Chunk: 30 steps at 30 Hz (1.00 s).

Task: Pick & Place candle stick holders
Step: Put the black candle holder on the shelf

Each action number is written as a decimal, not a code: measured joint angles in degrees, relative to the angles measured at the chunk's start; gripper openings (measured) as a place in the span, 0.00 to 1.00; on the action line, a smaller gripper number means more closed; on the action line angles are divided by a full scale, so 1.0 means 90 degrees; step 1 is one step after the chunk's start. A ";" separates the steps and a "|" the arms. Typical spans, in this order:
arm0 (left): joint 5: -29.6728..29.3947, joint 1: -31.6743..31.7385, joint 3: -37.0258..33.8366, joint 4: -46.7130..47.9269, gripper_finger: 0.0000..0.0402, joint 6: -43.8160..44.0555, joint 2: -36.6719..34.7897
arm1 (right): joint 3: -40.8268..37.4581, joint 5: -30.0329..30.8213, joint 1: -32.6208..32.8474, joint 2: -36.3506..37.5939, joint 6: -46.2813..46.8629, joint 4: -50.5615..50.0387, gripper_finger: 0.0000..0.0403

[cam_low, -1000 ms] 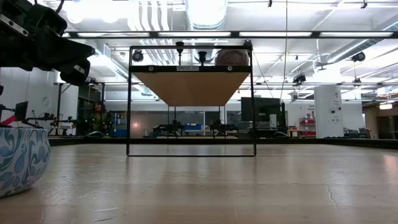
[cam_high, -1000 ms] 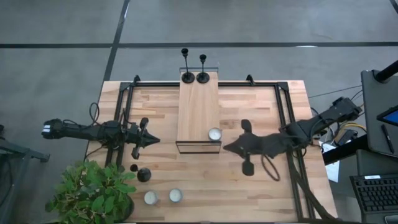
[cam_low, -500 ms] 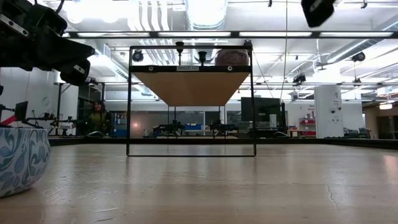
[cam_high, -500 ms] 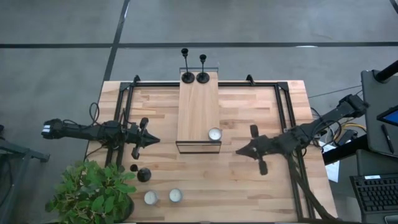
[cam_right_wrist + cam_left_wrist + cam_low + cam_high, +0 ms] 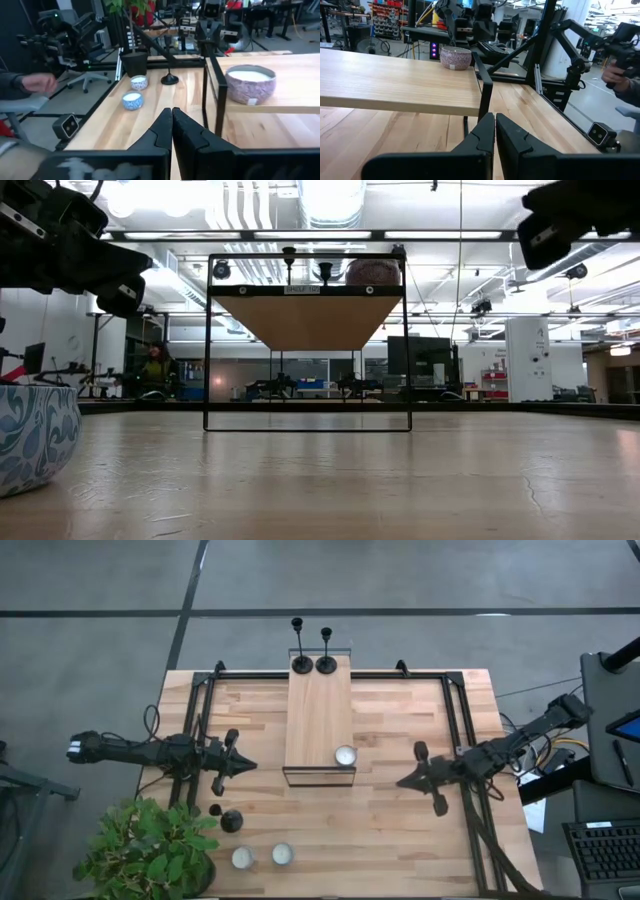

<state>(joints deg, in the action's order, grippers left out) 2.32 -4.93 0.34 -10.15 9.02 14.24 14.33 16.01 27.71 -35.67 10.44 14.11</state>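
Two black candle stick holders (image 5: 301, 662) (image 5: 326, 663) stand on their round bases at the far end of a raised wooden shelf (image 5: 320, 710). A third holder (image 5: 231, 820) stands on the table near the left front; it also shows in the right wrist view (image 5: 170, 79). My left gripper (image 5: 251, 766) is shut and empty, left of the shelf's near end. My right gripper (image 5: 399, 783) is shut and empty, right of the shelf's near end, above the table.
A white candle in a patterned bowl (image 5: 345, 756) sits at the shelf's near end. Two tealights (image 5: 242, 858) (image 5: 282, 854) and a potted plant (image 5: 150, 850) are at the front left. Black frame rails (image 5: 455, 720) run along the table's sides. A person's hand (image 5: 40, 82) shows beyond the table.
My right gripper has drawn back from beside the shelf toward the table's right edge and has gone down, staying shut and empty. Nothing else has moved.
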 joint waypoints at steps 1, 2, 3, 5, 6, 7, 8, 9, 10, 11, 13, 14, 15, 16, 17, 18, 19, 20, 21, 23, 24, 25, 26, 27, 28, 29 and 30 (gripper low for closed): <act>0.0000 0.0002 0.0000 0.0000 0.04 -0.0001 0.0000 | -0.0080 0.0000 -0.0001 0.0109 -0.0051 0.0009 0.02; -0.0001 0.0000 0.0000 0.0000 0.04 -0.0002 0.0000 | -0.0155 -0.0004 -0.0001 0.0214 -0.0096 0.0011 0.02; 0.0001 0.0002 0.0000 0.0000 0.04 -0.0002 0.0000 | -0.0231 -0.0011 -0.0001 0.0321 -0.0145 0.0004 0.02; 0.0000 0.0002 0.0000 -0.0002 0.04 -0.0001 0.0000 | -0.0396 -0.0061 -0.0001 0.0552 -0.0202 0.0026 0.02; 0.0001 0.0001 0.0000 -0.0002 0.04 -0.0001 0.0000 | -0.0470 -0.0077 -0.0001 0.0656 -0.0210 0.0063 0.02; -0.0001 0.0002 0.0000 -0.0002 0.04 0.0000 0.0000 | -0.0558 -0.0113 -0.0001 0.0764 -0.0212 0.0128 0.02; -0.0001 0.0000 0.0000 -0.0002 0.04 0.0000 0.0000 | -0.0646 -0.0149 -0.0001 0.0857 -0.0210 0.0184 0.02; 0.0000 0.0001 0.0000 -0.0002 0.04 -0.0002 0.0000 | -0.0733 -0.0180 -0.0001 0.0954 -0.0203 0.0249 0.02; 0.0000 0.0001 0.0000 -0.0002 0.04 0.0000 0.0000 | -0.0820 -0.0200 -0.0001 0.1035 -0.0199 0.0304 0.02; -0.0001 0.0002 0.0000 -0.0003 0.04 -0.0001 0.0000 | -0.0908 -0.0209 -0.0001 0.1106 -0.0197 0.0326 0.02; 0.0001 0.0000 0.0000 -0.0056 0.04 0.0000 0.0000 | -0.1065 -0.0177 -0.0001 0.1238 -0.0197 0.0329 0.02; -0.0001 0.0000 0.0000 -0.0097 0.04 0.0001 0.0000 | -0.1140 -0.0142 -0.0001 0.1287 -0.0205 0.0328 0.02; -0.0001 0.0000 0.0000 -0.0147 0.04 0.0002 0.0000 | -0.1213 -0.0116 -0.0001 0.1338 -0.0213 0.0325 0.02; -0.0005 0.0000 0.0000 -0.0168 0.04 0.0000 0.0000 | -0.1282 -0.0112 -0.0001 0.1379 -0.0233 0.0371 0.02; -0.0025 0.0002 0.0000 -0.0224 0.04 0.0000 0.0000 | -0.1355 -0.0102 -0.0001 0.1414 -0.0275 0.0461 0.02; -0.0056 0.0004 0.0000 -0.0375 0.04 0.0004 0.0000 | -0.1417 -0.0091 -0.0001 0.1443 -0.0339 0.0544 0.02; -0.0079 0.0002 0.0000 -0.0575 0.04 0.0081 0.0000 | -0.1439 -0.0071 -0.0001 0.1465 -0.0389 0.0555 0.02; -0.0080 0.0001 0.0000 -0.0725 0.04 0.0251 0.0000 | -0.1440 -0.0008 -0.0001 0.1475 -0.0426 0.0563 0.02; -0.0069 0.0000 0.0000 -0.0819 0.04 0.0456 -0.0003 | -0.1440 0.0086 0.0003 0.1481 -0.0449 0.0580 0.02; -0.0050 -0.0002 0.0000 -0.1046 0.04 0.0991 0.0002 | -0.1440 0.0286 0.0004 0.1497 -0.0553 0.0609 0.02; -0.0027 -0.0002 0.0000 -0.1077 0.04 0.1414 0.0007 | -0.1440 0.0397 0.0004 0.1504 -0.0651 0.0626 0.02; -0.0009 -0.0002 0.0000 -0.1077 0.04 0.1889 0.0007 | -0.1440 0.0492 0.0001 0.1509 -0.0759 0.0631 0.02; -0.0003 -0.0002 0.0000 -0.1063 0.04 0.2183 0.0001 | -0.1440 0.0596 0.0001 0.1507 -0.0879 0.0646 0.02; -0.0001 -0.0002 0.0000 -0.1061 0.04 0.2443 0.0010 | -0.1440 0.0694 0.0001 0.1505 -0.0964 0.0665 0.02; -0.0001 -0.0002 0.0000 -0.1080 0.04 0.2734 0.0021 | -0.1440 0.0793 0.0001 0.1504 -0.0995 0.0671 0.02; 0.0004 -0.0002 0.0000 -0.1127 0.04 0.3017 0.0021 | -0.1440 0.0894 0.0001 0.1504 -0.0999 0.0670 0.02; 0.0019 -0.0002 0.0003 -0.1262 0.04 0.3205 0.0012 | -0.1440 0.0940 0.0001 0.1504 -0.1001 0.0669 0.02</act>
<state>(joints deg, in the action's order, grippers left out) 2.49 -4.95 0.37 -21.51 37.86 14.35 1.37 24.47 27.72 -22.13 1.43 20.13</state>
